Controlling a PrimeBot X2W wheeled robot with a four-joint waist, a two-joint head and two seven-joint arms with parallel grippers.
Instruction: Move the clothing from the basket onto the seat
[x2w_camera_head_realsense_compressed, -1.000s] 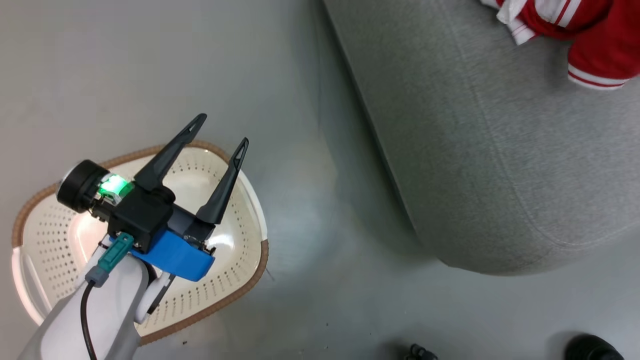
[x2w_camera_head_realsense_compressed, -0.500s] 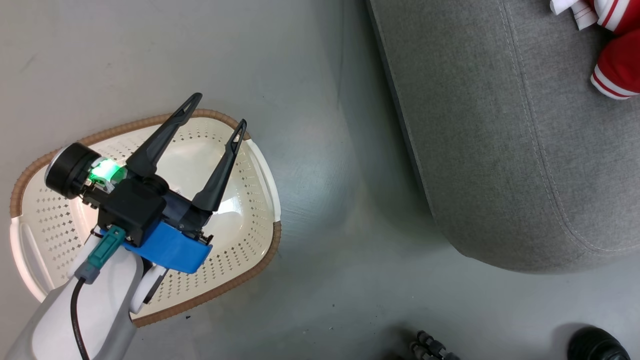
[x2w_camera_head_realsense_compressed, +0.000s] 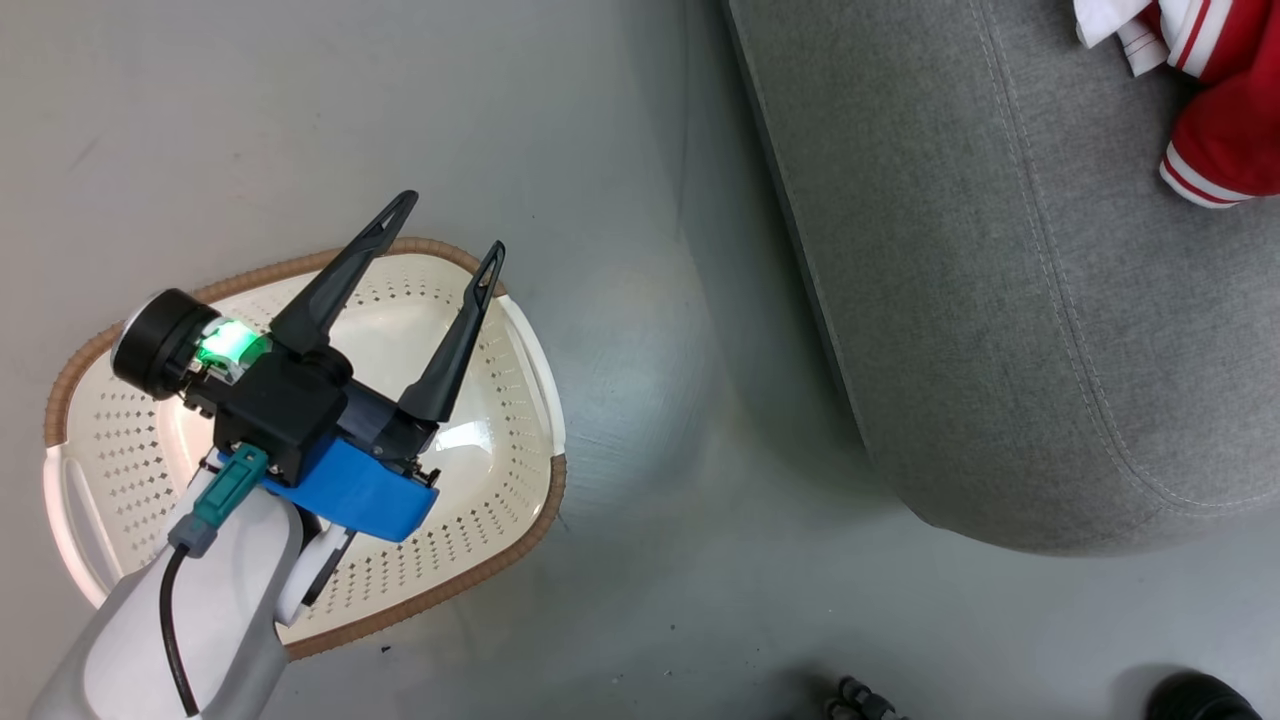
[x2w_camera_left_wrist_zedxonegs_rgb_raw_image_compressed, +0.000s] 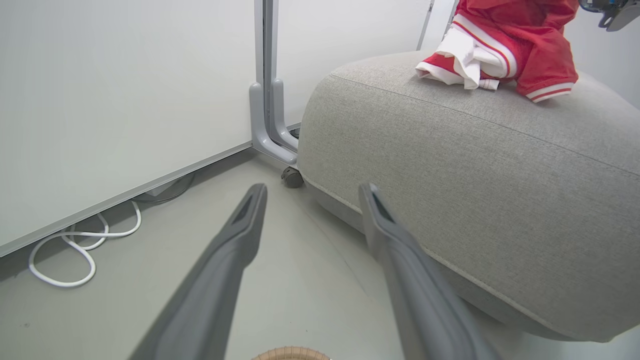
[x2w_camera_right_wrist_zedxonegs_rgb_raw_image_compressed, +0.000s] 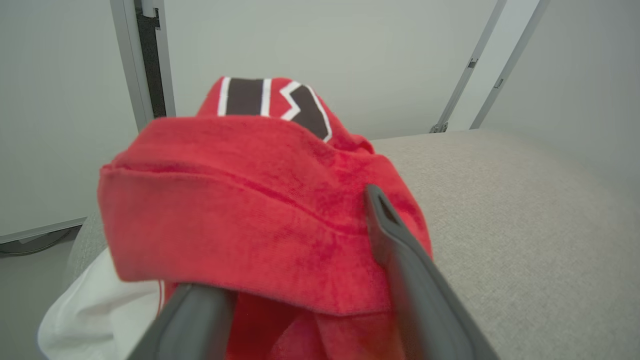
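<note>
The cream perforated basket (x2w_camera_head_realsense_compressed: 100, 450) with a brown rim stands on the floor at the lower left, and no clothing shows inside it; a bit of its rim (x2w_camera_left_wrist_zedxonegs_rgb_raw_image_compressed: 290, 352) also shows from the left wrist. My left gripper (x2w_camera_head_realsense_compressed: 450, 222) hangs open over the basket's far side, nothing between its fingers (x2w_camera_left_wrist_zedxonegs_rgb_raw_image_compressed: 312, 187). The red and white clothing (x2w_camera_head_realsense_compressed: 1225, 130) lies bunched on the light-grey seat (x2w_camera_head_realsense_compressed: 1000, 250), also seen from the left wrist (x2w_camera_left_wrist_zedxonegs_rgb_raw_image_compressed: 520, 40). My right gripper (x2w_camera_right_wrist_zedxonegs_rgb_raw_image_compressed: 290, 240) is open at the clothing (x2w_camera_right_wrist_zedxonegs_rgb_raw_image_compressed: 250, 200), red fabric draped over its left finger, on the seat (x2w_camera_right_wrist_zedxonegs_rgb_raw_image_compressed: 525, 210).
Grey floor separates the basket from the seat. A grey metal post (x2w_camera_left_wrist_zedxonegs_rgb_raw_image_compressed: 265, 75) and a white wall panel stand beyond the seat's corner, with a white cable (x2w_camera_left_wrist_zedxonegs_rgb_raw_image_compressed: 75, 260) looped on the floor. A dark rounded object (x2w_camera_head_realsense_compressed: 1200, 695) sits at the head view's lower right edge.
The head view has shifted, so the basket and seat sit differently in the picture. My left gripper keeps its open pose over the basket.
</note>
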